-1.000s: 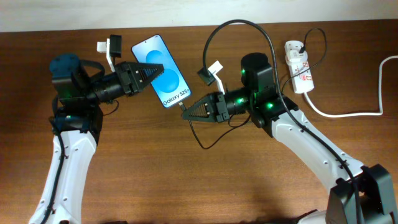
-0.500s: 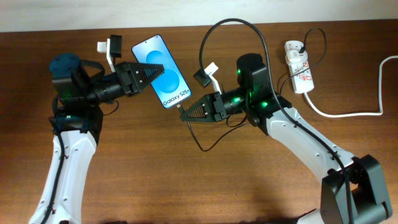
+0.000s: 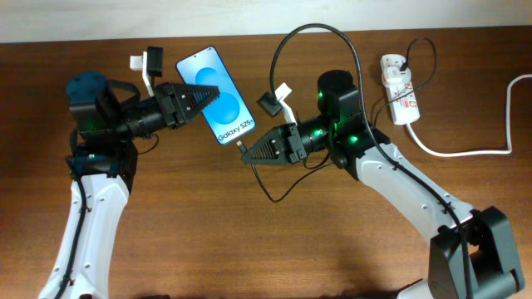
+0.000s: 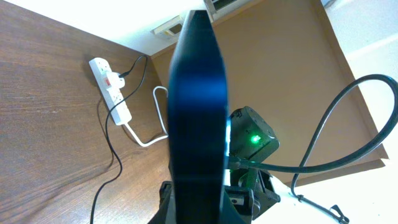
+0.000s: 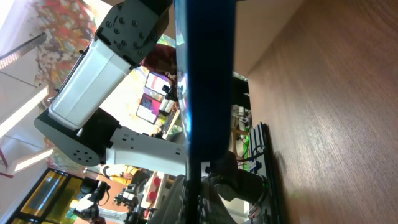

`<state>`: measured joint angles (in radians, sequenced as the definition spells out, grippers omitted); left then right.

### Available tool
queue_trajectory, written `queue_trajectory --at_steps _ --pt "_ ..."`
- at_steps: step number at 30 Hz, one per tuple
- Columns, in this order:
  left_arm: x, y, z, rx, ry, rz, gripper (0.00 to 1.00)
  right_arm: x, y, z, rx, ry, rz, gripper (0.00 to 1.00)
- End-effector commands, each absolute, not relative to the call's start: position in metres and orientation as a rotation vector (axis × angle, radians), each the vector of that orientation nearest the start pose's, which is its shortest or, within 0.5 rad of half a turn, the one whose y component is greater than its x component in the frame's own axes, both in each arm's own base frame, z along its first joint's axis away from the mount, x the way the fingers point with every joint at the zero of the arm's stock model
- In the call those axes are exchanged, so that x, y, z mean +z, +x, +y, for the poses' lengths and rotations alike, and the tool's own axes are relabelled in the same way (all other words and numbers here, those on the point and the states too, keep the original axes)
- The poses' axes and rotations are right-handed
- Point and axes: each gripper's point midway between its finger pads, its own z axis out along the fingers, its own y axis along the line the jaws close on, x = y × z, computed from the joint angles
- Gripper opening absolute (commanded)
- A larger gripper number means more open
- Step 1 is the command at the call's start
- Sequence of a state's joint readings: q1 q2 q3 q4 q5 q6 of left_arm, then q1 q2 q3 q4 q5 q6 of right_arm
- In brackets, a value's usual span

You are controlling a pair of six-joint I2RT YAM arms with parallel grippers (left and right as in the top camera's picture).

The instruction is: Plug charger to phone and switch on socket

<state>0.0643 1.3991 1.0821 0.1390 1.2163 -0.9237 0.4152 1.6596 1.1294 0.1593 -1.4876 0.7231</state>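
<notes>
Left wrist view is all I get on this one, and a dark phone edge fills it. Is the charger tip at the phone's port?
Observer: Overhead, the right gripper holds the charger tip just short of the bottom edge of the phone. It is not seated.
Operator: Which way does the screen face?
Observer: Up toward the overhead camera, lit blue. The left gripper is shut on the phone, with one finger lying over the screen.
Operator: Is the tip lined up?
Observer: In the right wrist view, the phone stands edge-on directly ahead of that gripper.
</notes>
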Motion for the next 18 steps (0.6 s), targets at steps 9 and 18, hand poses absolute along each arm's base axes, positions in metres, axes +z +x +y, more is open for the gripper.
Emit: queue_trajectory --at_steps 9,18 --pt "0.3411 0.3559 -0.1412 -1.609 0.238 1.881 0.00 0.2788 0.2565 0.3040 2.151 -0.977 1.937 0.04" --pt "0.3405 0.3561 -0.1411 -1.682 0.131 1.926 0.00 0.2757 0.2586 0.3049 2.151 -0.934 1.975 0.04"
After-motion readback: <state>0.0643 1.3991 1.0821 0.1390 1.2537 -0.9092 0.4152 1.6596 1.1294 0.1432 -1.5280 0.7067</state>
